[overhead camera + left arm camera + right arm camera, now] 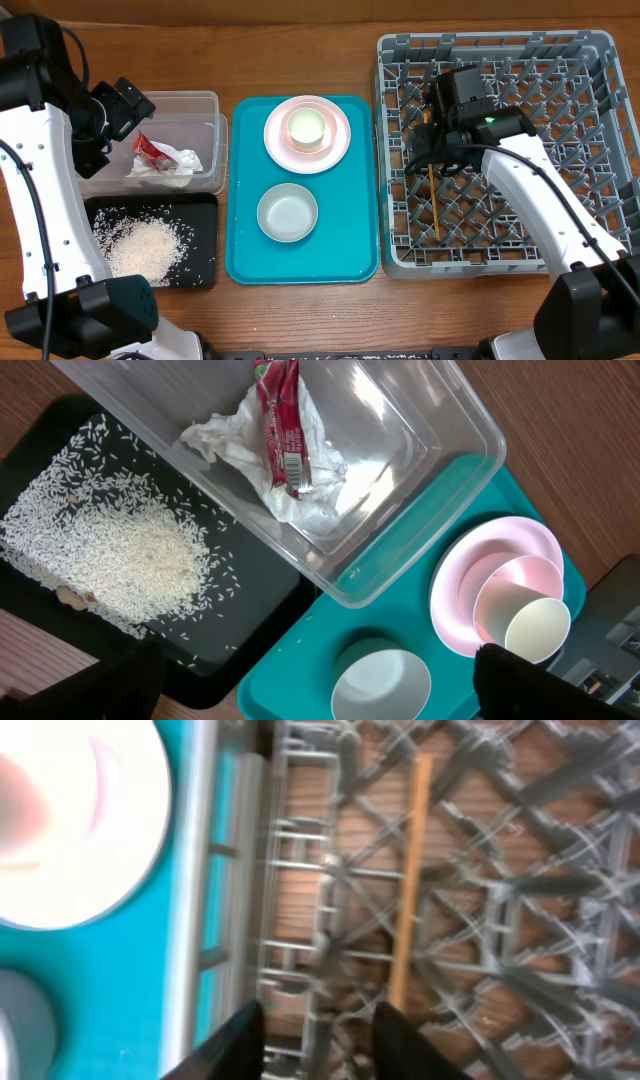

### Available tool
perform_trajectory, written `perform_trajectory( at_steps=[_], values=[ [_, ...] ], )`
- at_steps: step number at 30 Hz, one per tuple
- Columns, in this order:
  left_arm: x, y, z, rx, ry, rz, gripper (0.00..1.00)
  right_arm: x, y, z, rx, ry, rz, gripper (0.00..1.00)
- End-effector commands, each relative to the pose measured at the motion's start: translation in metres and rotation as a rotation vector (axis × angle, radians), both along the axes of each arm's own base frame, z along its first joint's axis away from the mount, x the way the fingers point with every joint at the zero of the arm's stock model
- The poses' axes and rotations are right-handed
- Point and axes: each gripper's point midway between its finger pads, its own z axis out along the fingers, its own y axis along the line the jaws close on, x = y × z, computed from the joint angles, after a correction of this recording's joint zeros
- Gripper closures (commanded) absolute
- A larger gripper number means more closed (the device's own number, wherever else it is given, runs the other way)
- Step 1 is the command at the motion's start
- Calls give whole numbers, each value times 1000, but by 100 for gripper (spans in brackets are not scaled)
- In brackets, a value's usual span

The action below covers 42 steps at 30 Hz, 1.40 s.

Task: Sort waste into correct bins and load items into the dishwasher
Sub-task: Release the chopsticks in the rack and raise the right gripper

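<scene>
Left jaws: The left gripper (128, 103) is held over the far left corner of the clear tub (205, 100). Its jaws are set wide apart, with nothing between them.
Clear tub: A crumpled white napkin (178, 165) lies inside, with the red-and-silver wrapper (150, 148) on top of it.
Black tray: The black tray (200, 205) sits just in front of the tub, and loose rice (140, 245) is heaped in it.
Teal tray: The teal tray (345, 240) lies between the bins and the rack. The pink plate (340, 135) at its far end carries a bowl with a cup nested in it. A second bowl (288, 213) stands upright and empty at the near end.
Dish rack: The dish rack (560, 120) stands just beside the teal tray, on the right of the worktop.
Chopsticks: The chopsticks (435, 205) lie flat in the rack's left part, long axis running far to near. They are thin pale wood; through the blur it cannot be told whether one or both are seen.
Right jaws: The right gripper (320, 1035) hangs over the chopsticks' far end, jaws apart and clamped on nothing.
Key relation: The plate stack lies left of the right jaws, across the rack wall. The right arm is judged the nearer.
</scene>
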Motion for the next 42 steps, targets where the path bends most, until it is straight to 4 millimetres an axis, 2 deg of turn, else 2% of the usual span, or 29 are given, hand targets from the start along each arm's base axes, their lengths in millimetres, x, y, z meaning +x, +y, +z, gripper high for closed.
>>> perform_trajectory(
  at_steps=[1,4,7,12,17,26,29,30,31,42],
  values=[
    [-1,-2,14,12,-44,-16,0,-6,27,2,148,30,74,50],
    [-1,-2,14,12,-44,-16,0,-6,35,5,190,27,95,41],
    [-1,-2,14,12,-44,-16,0,-5,38,6,195,21,103,39],
    [-1,-2,14,11,-44,-16,0,-7,39,5,202,31,99,39],
    [-1,-2,14,12,-44,-16,0,-11,50,9,264,51,100,39],
    [-1,-2,14,12,-44,-16,0,-11,50,9,263,50,100,37],
    [-1,-2,14,11,-44,-16,0,-10,50,9,264,45,102,29],
    [-1,-2,14,12,-44,-16,0,-9,51,10,265,43,102,20],
    [-1,-2,14,12,-44,-16,0,-9,51,10,269,43,104,0],
    [-1,-2,14,11,-44,-16,0,-8,57,13,316,50,76,0]
  ],
)
